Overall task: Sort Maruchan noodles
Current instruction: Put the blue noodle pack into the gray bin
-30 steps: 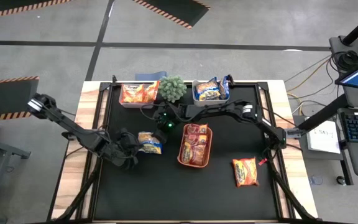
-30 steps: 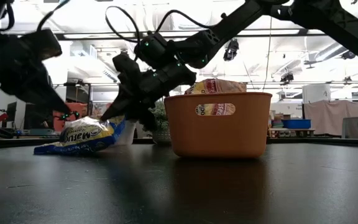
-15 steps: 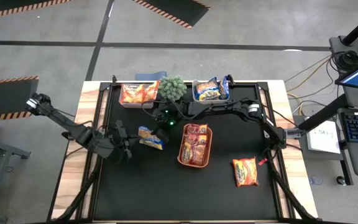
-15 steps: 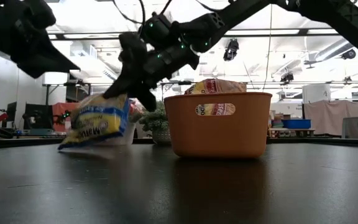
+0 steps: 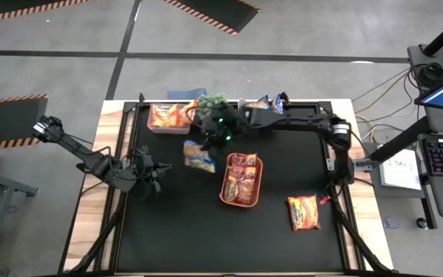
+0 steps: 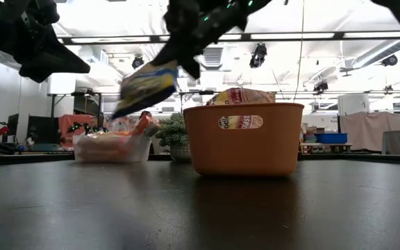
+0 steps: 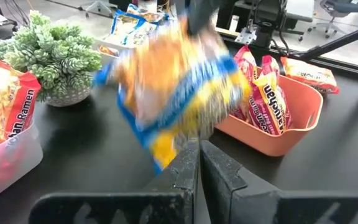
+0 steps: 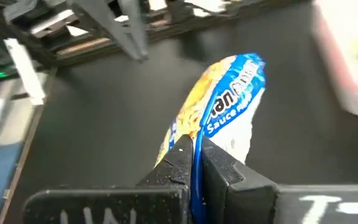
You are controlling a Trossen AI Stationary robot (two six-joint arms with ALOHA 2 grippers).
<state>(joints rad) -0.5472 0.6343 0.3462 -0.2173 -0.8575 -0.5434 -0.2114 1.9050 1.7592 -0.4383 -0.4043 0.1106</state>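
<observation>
i see right pincer [image 5: 204, 144] clamped on yellow-blue packet [image 5: 199, 156], airborne beside orange tray [image 5: 225, 195]; left pincer [image 5: 157, 170] together, clear of tray.

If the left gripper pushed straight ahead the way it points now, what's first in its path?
Most likely the yellow-and-blue packet hanging from the right gripper, dead ahead of the shut left gripper; the orange tray lies beyond, though depth is unclear.

Bright ceiling strips glare white across the top of the low view, turning both arms into dark silhouettes; the desk [image 6: 200, 208] shows a faint sheen. The yellow packet [image 7: 179, 93] smears with motion blur in the left wrist and low views. The high view is evenly lit, shadows soft
</observation>
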